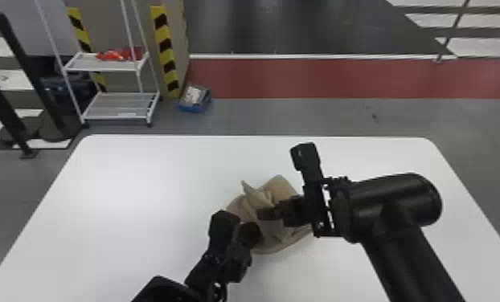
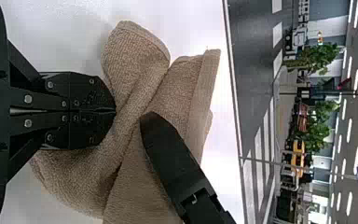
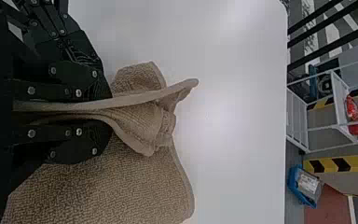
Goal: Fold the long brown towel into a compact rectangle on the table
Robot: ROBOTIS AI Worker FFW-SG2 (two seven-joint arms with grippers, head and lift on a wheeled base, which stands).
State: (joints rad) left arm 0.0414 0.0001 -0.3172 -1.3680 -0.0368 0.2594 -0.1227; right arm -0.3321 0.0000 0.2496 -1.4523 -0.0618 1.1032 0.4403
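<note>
Head view: towel (image 1: 276,240) bunched on table (image 1: 132,192), no rectangle formed; flattening and folding outstanding. Right gripper (image 3: 109,111) pinches a fold of it; left gripper (image 2: 115,111) closed, apparently empty.

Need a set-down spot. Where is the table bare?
The table lies bare left of the towel and left arm, behind the towel, and right of the right arm. Crowded: mid-table, with left pincer and right pincer at the towel.

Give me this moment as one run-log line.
towel rumpled on table | right gripper pinching a towel fold | left gripper shut, fingertips at towel | compact rectangle not yet formed
</note>
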